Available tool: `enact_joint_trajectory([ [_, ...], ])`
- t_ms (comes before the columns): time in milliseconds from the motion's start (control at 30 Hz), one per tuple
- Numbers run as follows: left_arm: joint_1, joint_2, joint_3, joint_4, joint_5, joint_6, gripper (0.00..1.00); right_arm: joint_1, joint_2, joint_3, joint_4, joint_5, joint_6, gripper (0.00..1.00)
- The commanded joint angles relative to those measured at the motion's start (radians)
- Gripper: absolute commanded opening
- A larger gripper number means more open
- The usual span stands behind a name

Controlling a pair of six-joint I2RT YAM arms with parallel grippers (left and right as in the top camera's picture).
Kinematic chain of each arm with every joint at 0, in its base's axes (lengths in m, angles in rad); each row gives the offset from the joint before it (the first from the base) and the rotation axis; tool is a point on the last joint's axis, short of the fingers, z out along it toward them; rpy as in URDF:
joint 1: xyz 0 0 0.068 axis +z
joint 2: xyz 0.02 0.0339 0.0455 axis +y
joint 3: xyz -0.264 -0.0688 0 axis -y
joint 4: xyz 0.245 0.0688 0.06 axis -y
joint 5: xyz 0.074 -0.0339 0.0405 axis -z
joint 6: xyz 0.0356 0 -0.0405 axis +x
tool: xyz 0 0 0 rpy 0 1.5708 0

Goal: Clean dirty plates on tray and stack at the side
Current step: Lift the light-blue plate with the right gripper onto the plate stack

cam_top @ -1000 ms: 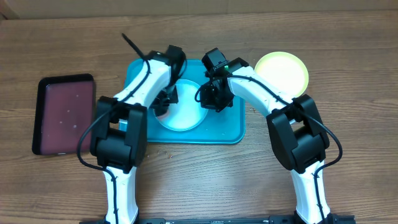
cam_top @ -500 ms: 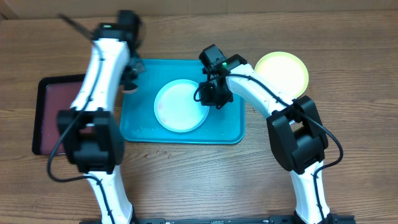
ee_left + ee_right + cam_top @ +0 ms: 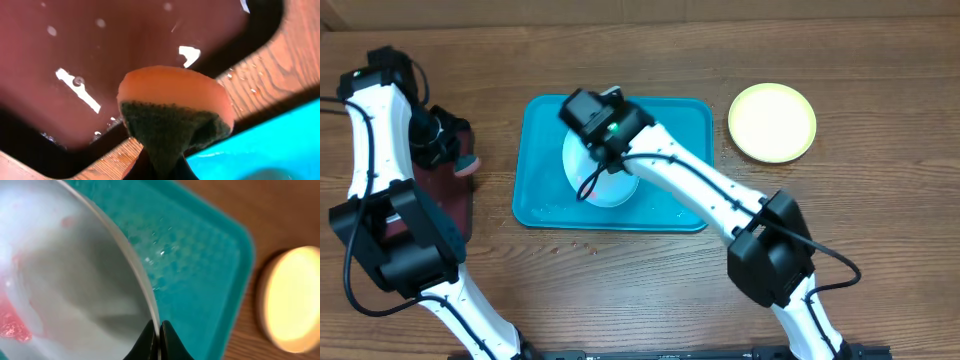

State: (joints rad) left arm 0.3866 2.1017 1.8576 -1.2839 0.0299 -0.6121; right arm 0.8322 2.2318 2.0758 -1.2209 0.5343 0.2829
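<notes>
While the right hand (image 3: 158, 332) is pinching the white plate (image 3: 75, 280) by its thin rim above the tray (image 3: 200, 255), that plate is looking light, stiff, wet and slippery; the left hand (image 3: 160, 167) is clamping a sponge (image 3: 175, 110).

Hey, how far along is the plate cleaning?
Done: one yellow-green plate sits aside, right of the teal tray. In hand: the right gripper pinches the rim of a white plate showing red smears; the left gripper holds the sponge over the maroon tray's edge. Left: wiping and stacking that plate.
</notes>
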Motion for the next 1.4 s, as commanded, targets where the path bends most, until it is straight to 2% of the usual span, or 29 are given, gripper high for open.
enact_joint_trajectory([
  [0, 0.063, -0.014, -0.033, 0.037, 0.021, -0.02, 0.04, 0.045, -0.042, 0.063, -0.02, 0.266, -0.004, 0.04],
  [267, 0.156, -0.012, -0.052, 0.089, -0.013, -0.02, 0.05, 0.117, -0.043, 0.068, -0.026, 0.544, -0.079, 0.04],
  [600, 0.167, 0.024, -0.169, 0.218, -0.005, -0.02, 0.05, 0.135, -0.043, 0.069, -0.004, 0.565, -0.082, 0.04],
  [733, 0.167, 0.023, -0.185, 0.238, 0.002, -0.017, 0.25, 0.135, -0.043, 0.069, -0.004, 0.584, -0.084, 0.04],
  [767, 0.168, 0.023, -0.177, 0.237, 0.017, -0.005, 0.33, 0.135, -0.044, 0.069, -0.004, 0.599, -0.084, 0.04],
  [867, 0.171, 0.023, -0.146, 0.237, 0.097, 0.061, 0.74, 0.135, -0.044, 0.069, 0.009, 0.618, -0.144, 0.04],
  [900, 0.171, 0.023, -0.129, 0.232, 0.122, 0.084, 0.79, 0.135, -0.044, 0.069, 0.017, 0.618, -0.163, 0.04],
  [1033, 0.171, 0.023, -0.031, 0.136, 0.13, 0.101, 0.8, 0.135, -0.044, 0.069, 0.045, 0.638, -0.191, 0.04],
  [1167, 0.171, 0.022, 0.129, 0.006, 0.141, 0.102, 0.82, 0.136, -0.044, 0.075, 0.083, 0.789, -0.214, 0.04],
  [1300, 0.167, 0.022, 0.333, -0.129, 0.171, 0.108, 0.82, 0.137, -0.044, 0.093, 0.226, 1.002, -0.379, 0.04],
  [1367, 0.164, 0.022, 0.408, -0.166, 0.174, 0.107, 0.82, 0.137, -0.044, 0.097, 0.328, 1.034, -0.454, 0.04],
])
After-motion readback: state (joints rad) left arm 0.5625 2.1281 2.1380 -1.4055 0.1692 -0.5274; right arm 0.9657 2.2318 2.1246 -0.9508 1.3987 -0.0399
